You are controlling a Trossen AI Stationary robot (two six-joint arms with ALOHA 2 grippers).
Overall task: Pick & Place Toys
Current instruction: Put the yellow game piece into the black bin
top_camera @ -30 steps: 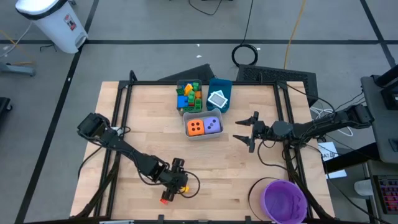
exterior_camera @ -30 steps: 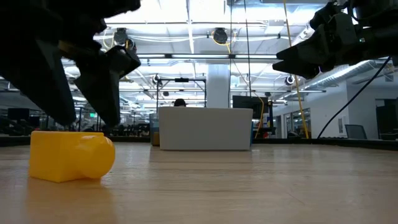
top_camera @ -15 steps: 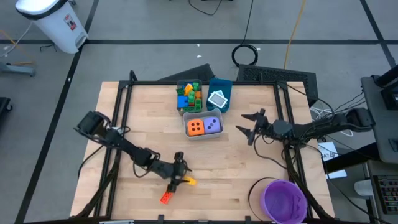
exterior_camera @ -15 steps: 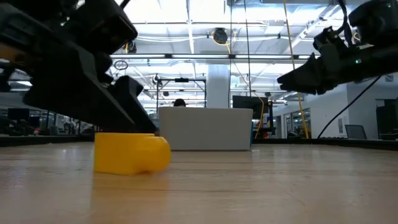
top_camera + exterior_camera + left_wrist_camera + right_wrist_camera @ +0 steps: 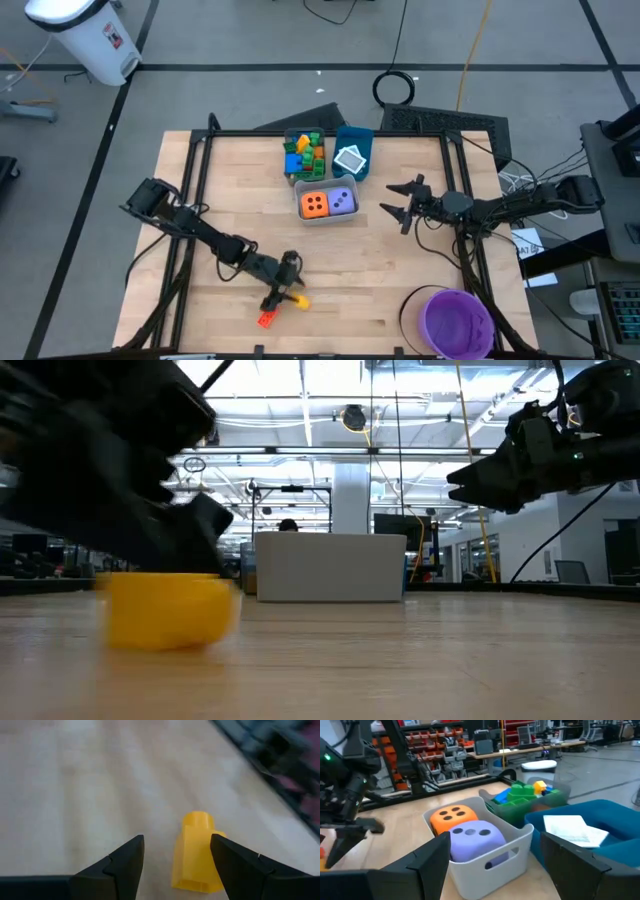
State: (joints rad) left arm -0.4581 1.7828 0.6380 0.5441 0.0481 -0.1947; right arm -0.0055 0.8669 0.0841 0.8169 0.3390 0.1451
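Wooden table (image 5: 400,290), yellow brick (image 5: 299,300) beside red brick (image 5: 266,319), left tool (image 5: 283,296) open above

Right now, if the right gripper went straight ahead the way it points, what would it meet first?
The right gripper, open and raised above the table, points at the grey bin holding the orange die and purple die. Its near wall likely comes first, though depth is hard to judge.
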